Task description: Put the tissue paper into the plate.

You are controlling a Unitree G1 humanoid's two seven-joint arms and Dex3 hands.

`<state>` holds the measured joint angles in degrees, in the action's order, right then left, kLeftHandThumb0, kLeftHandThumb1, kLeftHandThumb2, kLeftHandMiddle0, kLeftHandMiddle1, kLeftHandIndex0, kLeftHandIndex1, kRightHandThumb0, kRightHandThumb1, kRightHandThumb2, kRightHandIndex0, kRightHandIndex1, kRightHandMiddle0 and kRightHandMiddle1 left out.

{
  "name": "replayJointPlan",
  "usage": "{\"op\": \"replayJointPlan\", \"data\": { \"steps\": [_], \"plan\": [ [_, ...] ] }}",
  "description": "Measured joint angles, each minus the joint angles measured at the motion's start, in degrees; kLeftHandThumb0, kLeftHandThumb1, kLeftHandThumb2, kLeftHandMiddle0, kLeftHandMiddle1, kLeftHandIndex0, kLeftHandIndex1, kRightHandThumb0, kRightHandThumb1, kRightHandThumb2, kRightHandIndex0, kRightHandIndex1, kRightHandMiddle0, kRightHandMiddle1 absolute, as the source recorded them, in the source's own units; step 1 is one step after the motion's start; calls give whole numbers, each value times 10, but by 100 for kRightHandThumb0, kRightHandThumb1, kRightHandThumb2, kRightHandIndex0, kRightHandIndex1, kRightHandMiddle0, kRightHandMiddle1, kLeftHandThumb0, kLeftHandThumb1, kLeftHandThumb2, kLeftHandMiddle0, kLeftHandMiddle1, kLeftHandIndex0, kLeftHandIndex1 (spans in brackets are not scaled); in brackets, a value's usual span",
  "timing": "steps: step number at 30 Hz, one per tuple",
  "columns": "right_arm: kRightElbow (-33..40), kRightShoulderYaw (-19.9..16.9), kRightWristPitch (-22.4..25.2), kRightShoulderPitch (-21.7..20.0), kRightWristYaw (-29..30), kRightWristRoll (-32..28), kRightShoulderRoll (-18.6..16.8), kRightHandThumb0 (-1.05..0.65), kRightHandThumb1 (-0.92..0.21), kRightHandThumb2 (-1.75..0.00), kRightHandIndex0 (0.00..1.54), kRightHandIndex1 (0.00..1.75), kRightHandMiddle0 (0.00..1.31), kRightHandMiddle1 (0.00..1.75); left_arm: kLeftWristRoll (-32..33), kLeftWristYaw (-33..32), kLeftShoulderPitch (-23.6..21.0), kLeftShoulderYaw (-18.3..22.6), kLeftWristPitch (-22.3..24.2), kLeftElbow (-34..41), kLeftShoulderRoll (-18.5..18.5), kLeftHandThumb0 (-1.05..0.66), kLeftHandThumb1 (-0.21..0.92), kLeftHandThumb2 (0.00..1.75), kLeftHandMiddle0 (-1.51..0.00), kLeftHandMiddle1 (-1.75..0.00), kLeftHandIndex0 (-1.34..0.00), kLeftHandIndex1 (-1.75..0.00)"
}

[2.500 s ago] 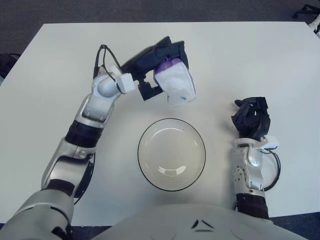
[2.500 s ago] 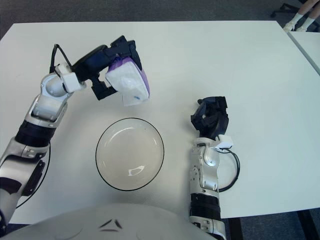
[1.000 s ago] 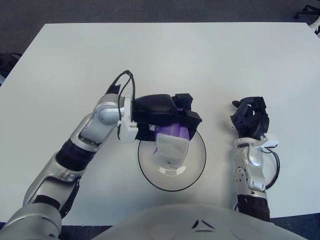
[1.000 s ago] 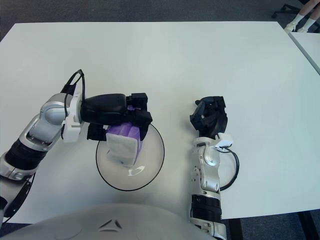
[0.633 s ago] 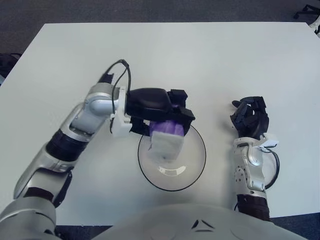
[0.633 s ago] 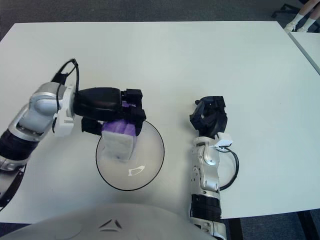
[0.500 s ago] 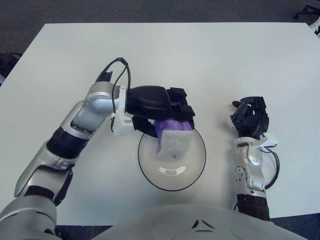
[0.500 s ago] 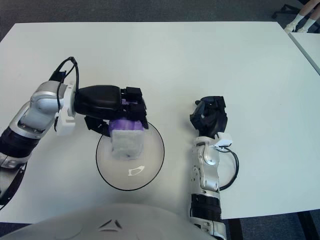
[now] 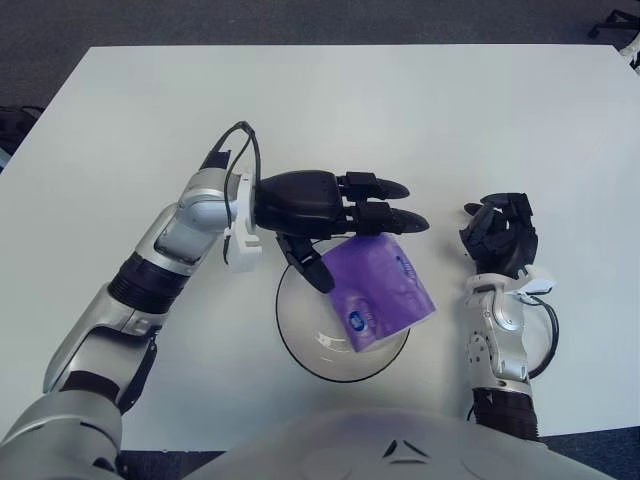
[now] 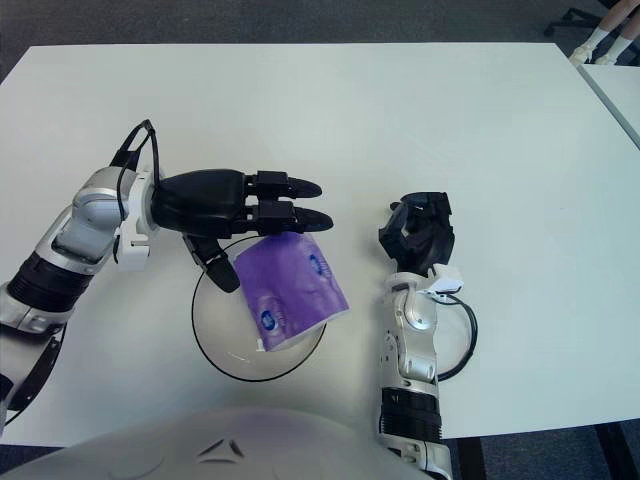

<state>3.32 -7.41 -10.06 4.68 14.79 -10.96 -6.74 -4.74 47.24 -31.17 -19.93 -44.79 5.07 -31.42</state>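
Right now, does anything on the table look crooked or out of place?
Yes. The purple tissue pack lies tilted in the plate, its right corner jutting past the rim. The left hand shows above it, fingers spread, holding nothing. The right hand shows right of the plate.

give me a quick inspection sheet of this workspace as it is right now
surface: white table, bare apart from the job's things and the arms.
job's things: purple tissue pack lies tilted in the clear plate, its right corner jutting over the rim.
clutter: nothing seen.
hands: left hand above the plate's far edge, fingers spread, holding nothing; whether it touches the pack cannot be told. Right hand to the right of the plate, fingers curled, holding nothing.
cables: black cable loops at the left wrist; another black cable loops beside the right forearm.
surroundings: dark floor beyond the table; a second white surface's edge and someone's feet at far right.
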Motion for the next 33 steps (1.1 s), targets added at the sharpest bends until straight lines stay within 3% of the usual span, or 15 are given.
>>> {"op": "replayJointPlan", "data": {
  "steps": [19, 24, 26, 27, 28, 29, 30, 31, 33],
  "plan": [
    [13, 12, 2, 11, 14, 8, 0, -41, -54, -104, 69, 162, 43, 175, 0, -20, 0, 0, -33, -19, 0, -105, 92, 37, 0, 0, 0, 0],
    [16, 14, 7, 12, 14, 8, 0, -40, -58, -100, 66, 160, 41, 175, 3, -20, -1, 4, -33, -27, -1, -105, 92, 43, 0, 0, 0, 0],
    [15, 13, 8, 12, 13, 7, 0, -40, -58, -99, 65, 159, 41, 175, 9, -20, -4, 11, -33, -43, -3, -100, 92, 45, 0, -34, 0, -17],
    [14, 12, 8, 12, 11, 4, 0, -40, -59, -99, 65, 159, 40, 175, 15, -20, -6, 19, -34, -54, -5, -97, 90, 47, -1, -60, 0, -43],
    [13, 10, 7, 11, 7, 2, 1, -40, -59, -98, 64, 158, 40, 175, 17, -24, -6, 29, -30, -60, -8, -91, 83, 58, -3, -101, 0, -84],
    [11, 8, 6, 10, 4, -1, 0, -40, -59, -98, 63, 158, 40, 175, 19, -29, -4, 41, -24, -63, -10, -83, 75, 69, -13, -128, -8, -117],
    [9, 6, 5, 9, 1, -4, 1, -40, -60, -97, 63, 157, 40, 175, 20, -41, 3, 58, -9, -56, -13, -78, 70, 76, -19, -145, -13, -138],
    [9, 4, 4, 8, -2, -7, 0, -40, -60, -97, 63, 157, 40, 175, 22, -52, 10, 72, 4, -47, -13, -77, 68, 79, -21, -151, -14, -145],
    [7, 2, 2, 8, -7, -13, 0, -40, -60, -96, 62, 156, 39, 175, 24, -85, 35, 104, 39, -15, -8, -60, 60, 92, -41, -162, -29, -159]
  ]
}}
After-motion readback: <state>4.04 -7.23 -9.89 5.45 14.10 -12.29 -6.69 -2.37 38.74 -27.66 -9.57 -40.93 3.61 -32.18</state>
